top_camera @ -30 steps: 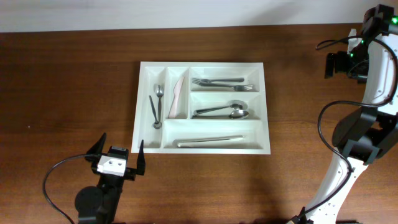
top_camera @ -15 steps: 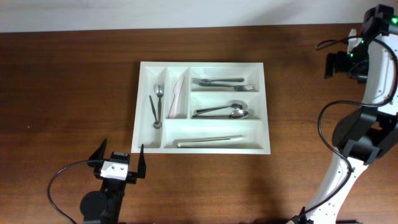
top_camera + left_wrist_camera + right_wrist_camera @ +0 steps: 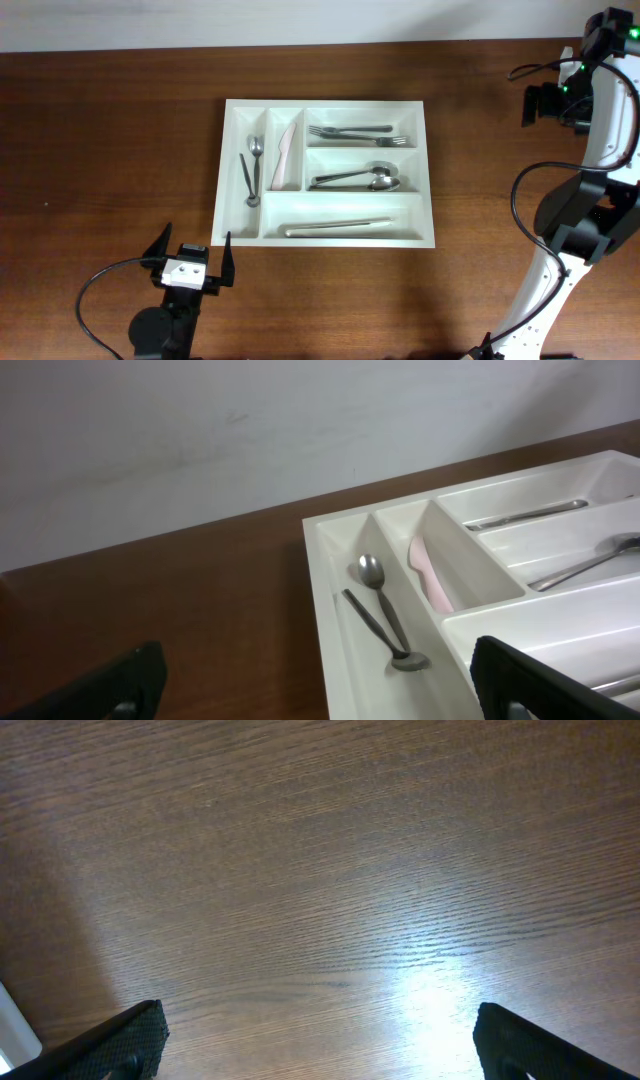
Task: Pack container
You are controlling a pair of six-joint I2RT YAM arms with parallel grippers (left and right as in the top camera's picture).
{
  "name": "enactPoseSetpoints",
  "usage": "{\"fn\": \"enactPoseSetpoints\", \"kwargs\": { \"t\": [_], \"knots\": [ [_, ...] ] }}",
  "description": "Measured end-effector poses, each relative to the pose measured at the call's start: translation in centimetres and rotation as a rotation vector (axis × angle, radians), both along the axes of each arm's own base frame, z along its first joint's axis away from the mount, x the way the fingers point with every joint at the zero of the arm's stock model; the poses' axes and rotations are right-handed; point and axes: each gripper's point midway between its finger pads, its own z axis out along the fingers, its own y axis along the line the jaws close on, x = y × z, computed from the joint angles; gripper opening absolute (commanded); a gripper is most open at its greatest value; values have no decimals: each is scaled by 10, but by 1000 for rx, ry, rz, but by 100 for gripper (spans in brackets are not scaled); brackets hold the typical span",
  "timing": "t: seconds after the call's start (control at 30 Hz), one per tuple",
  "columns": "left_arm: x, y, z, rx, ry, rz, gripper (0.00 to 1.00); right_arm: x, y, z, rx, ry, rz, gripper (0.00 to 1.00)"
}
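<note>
The white container [image 3: 432, 200] lies in the middle of the table. Its compartments hold two small spoons [image 3: 250, 172], a pale pink knife [image 3: 288, 152], forks [image 3: 360, 133], large spoons [image 3: 360, 180] and a long utensil [image 3: 338, 227]. My left gripper [image 3: 192, 250] is open and empty, just in front of the container's near left corner. In the left wrist view [image 3: 318, 690] the container [image 3: 322, 560] and its small spoons [image 3: 385, 615] lie between the jaws. My right gripper is open over bare wood in the right wrist view [image 3: 320, 1045]. It is raised at the far right.
The right arm [image 3: 585, 160] with its cables stands along the table's right side. A white wall runs behind the table's far edge [image 3: 300, 42]. A white corner [image 3: 12, 1030] shows at the left edge of the right wrist view.
My left gripper has drawn back a little toward the table's front edge, away from the container. The right arm has not moved.
</note>
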Motion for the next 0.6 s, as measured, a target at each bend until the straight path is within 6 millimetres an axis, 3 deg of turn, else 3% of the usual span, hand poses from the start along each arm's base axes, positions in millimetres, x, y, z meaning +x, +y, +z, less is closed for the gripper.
{"fn": "enactPoseSetpoints", "kwargs": {
  "t": [0.47, 0.53, 0.6],
  "knots": [
    [0, 0, 0, 0, 0, 0, 99, 0, 0, 1, -1, -2, 0, 99],
    [0, 0, 0, 0, 0, 0, 99, -1, 1, 9, -7, -18, 1, 99],
    [0, 0, 0, 0, 0, 0, 99, 1, 1, 37, -38, -98, 4, 99]
  ]
}}
